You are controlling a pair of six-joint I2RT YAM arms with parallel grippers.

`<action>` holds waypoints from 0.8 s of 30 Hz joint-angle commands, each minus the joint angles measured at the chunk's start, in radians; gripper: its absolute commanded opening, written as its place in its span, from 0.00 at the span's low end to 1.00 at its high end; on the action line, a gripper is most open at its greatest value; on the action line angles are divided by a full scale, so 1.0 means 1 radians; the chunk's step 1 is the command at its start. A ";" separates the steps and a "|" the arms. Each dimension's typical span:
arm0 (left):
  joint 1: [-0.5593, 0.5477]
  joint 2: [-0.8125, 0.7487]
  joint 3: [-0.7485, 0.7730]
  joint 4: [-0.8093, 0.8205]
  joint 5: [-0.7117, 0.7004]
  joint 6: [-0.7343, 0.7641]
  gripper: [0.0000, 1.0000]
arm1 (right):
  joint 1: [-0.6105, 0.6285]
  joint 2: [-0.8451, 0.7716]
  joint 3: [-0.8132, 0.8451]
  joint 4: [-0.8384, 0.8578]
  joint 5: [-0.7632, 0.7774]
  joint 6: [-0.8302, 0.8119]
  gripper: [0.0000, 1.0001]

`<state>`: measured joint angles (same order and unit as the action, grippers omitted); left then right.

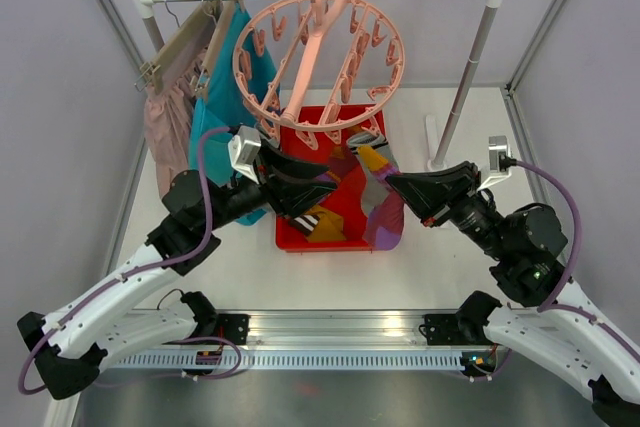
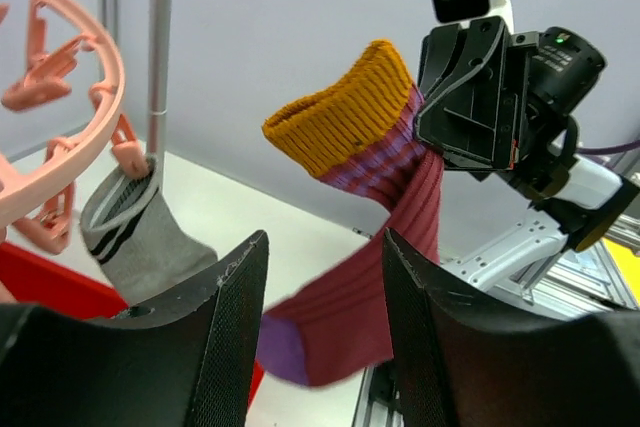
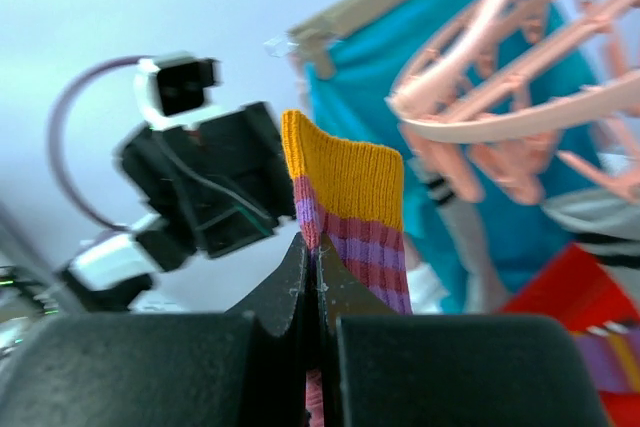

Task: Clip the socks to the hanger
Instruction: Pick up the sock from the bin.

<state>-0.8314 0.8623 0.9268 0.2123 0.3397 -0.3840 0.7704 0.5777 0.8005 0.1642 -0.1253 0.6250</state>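
The salmon-pink ring hanger (image 1: 320, 57) hangs by its hook from the rail, its clips dangling; it also shows in the left wrist view (image 2: 60, 137) and the right wrist view (image 3: 520, 97). A grey sock with black stripes (image 2: 140, 242) hangs clipped to the ring. My right gripper (image 1: 392, 182) is shut on a sock with a mustard cuff and maroon-purple stripes (image 3: 350, 207), held up below the ring; its foot hangs down (image 1: 385, 217). My left gripper (image 2: 325, 287) is open, and the sock's lower part (image 2: 350, 317) lies beyond the gap between its fingers. More socks lie in the red bin.
A red bin (image 1: 290, 239) stands on the table under the hanger. A teal garment (image 1: 215, 117) and a pale pink garment (image 1: 165, 127) hang on wooden hangers at the rail's left. The rail's right post (image 1: 465, 87) stands behind my right gripper.
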 commanded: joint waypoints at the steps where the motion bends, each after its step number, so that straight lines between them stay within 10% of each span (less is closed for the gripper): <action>1: 0.000 0.007 -0.005 0.159 0.094 -0.053 0.55 | 0.006 0.011 0.037 0.179 -0.143 0.154 0.00; 24: 0.000 0.135 -0.034 0.604 0.254 -0.253 0.57 | 0.006 0.151 0.051 0.472 -0.229 0.406 0.00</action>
<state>-0.8314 0.9867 0.9039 0.6498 0.5392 -0.5629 0.7704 0.7238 0.8173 0.5510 -0.3405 0.9985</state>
